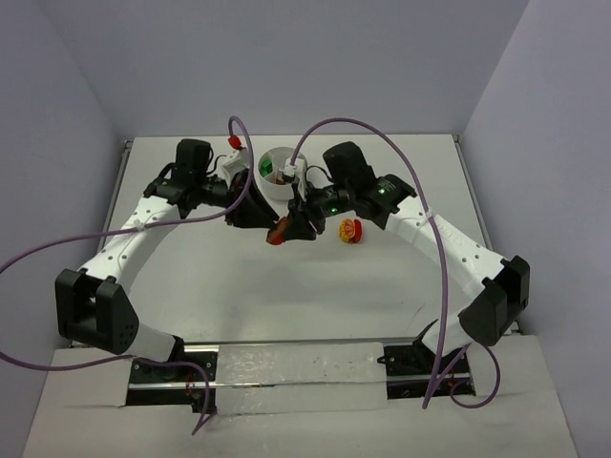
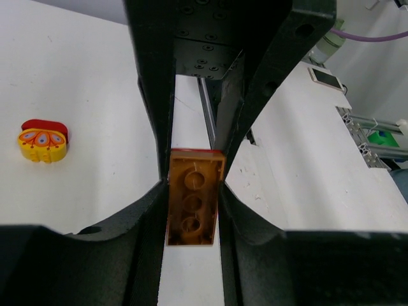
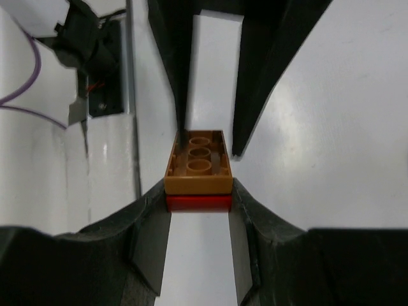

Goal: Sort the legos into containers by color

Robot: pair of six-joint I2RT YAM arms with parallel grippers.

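The right gripper (image 3: 199,199) pinches a red brick (image 3: 198,203) between its fingertips. An orange-brown brick (image 3: 199,164) is joined to it and extends forward past the tips, its three round hollows facing the camera. Just ahead, the left gripper (image 3: 209,141) flanks that brick's far end with black fingers. A purple cable (image 3: 38,64) lies off to the left.
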